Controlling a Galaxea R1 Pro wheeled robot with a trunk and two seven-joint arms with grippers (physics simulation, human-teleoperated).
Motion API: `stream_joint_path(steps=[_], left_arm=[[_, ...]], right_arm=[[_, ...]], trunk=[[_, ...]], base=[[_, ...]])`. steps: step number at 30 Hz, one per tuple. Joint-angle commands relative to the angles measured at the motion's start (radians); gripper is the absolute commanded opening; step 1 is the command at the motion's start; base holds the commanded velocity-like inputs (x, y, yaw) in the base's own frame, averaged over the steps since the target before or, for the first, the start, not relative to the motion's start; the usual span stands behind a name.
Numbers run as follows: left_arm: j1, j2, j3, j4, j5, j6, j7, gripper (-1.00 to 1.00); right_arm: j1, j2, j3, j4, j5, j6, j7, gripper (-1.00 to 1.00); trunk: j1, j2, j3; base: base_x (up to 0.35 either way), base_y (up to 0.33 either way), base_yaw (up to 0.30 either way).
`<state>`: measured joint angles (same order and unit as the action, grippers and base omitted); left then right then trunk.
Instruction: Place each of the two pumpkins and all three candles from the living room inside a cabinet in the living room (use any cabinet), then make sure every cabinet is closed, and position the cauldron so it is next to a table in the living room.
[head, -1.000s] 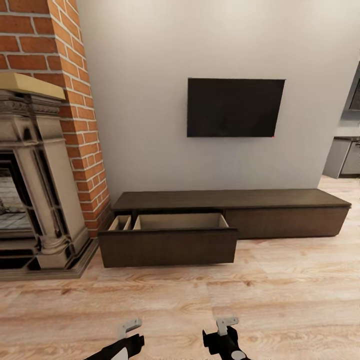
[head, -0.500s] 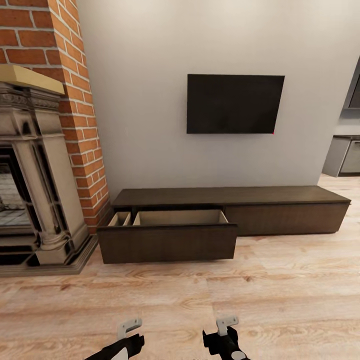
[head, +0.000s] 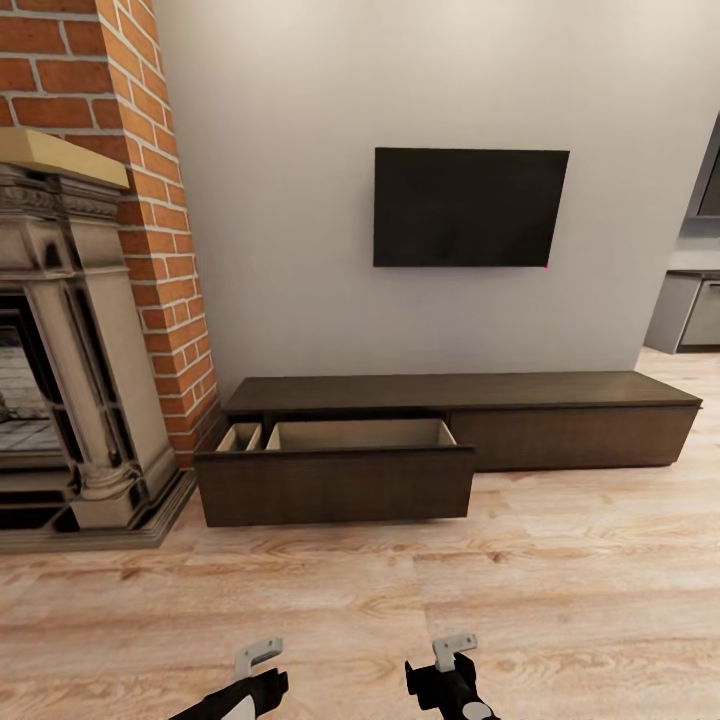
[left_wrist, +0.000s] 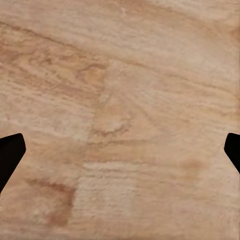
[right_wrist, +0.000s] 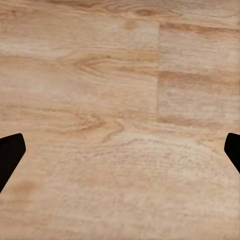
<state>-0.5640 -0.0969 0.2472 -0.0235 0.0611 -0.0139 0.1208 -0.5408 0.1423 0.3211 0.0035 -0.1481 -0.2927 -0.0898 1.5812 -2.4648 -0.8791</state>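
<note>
Low dark-brown cabinet (head: 560, 420) set against the far grey wall beneath a wall-mounted black TV (head: 470, 208). Long axis running left to right. Left drawer (head: 335, 475) pulled out toward the near side, pale interior exposed in two compartments, a narrow one at left and a wide one at right. Contents of either compartment not discernible from this angle. Right-hand drawer front flush and closed. Stone fireplace surround (head: 75, 360) and red brick chimney (head: 150, 200) immediately left of the cabinet.

Left gripper (head: 258, 657) and right gripper (head: 452, 649) low at the near edge of the head view, above bare wood plank floor (head: 560, 590). Wrist views: both pairs of dark fingertips at the outer margins, spread wide, nothing between them but floorboards. Both empty.

Governing relation: open drawer well apart from both grippers, straight ahead on the far side, sitting roughly between the two arms, left arm marginally nearer the narrow compartment. No pumpkin, candle or cauldron identifiable here.

Judgement: drawer standing ready to receive items or to be pushed shut; closing calls for a push along the near-to-far line, square to the cabinet's long axis.
</note>
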Motion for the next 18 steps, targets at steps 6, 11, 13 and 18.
stream_joint_path(steps=[6, 11, 13, 18], left_arm=[[0.000, 0.002, 0.000, 0.000, 0.006, -0.001, 0.002, 1.00], [0.000, 0.002, 0.000, 0.000, 0.006, -0.001, 0.002, 1.00], [0.000, 0.002, 0.000, 0.000, 0.006, -0.001, 0.002, 1.00], [0.000, 0.002, 0.000, 0.000, 0.006, -0.001, 0.002, 1.00]], right_arm=[[-0.001, 0.000, 0.009, 0.002, -0.010, -0.003, -0.002, 1.00], [-0.001, 0.000, 0.009, 0.002, -0.010, -0.003, -0.002, 1.00], [-0.001, 0.000, 0.009, 0.003, -0.010, -0.003, -0.002, 1.00], [-0.001, 0.001, 0.009, 0.003, -0.010, -0.003, -0.002, 1.00]], trunk=[[0.000, 0.000, -0.001], [0.000, 0.000, -0.001], [0.000, 0.000, -0.001], [0.000, 0.000, -0.001]], base=[[0.117, 0.000, 0.000], [0.224, 0.066, 0.000], [0.244, 0.152, 0.000], [0.243, 0.179, 0.000]])
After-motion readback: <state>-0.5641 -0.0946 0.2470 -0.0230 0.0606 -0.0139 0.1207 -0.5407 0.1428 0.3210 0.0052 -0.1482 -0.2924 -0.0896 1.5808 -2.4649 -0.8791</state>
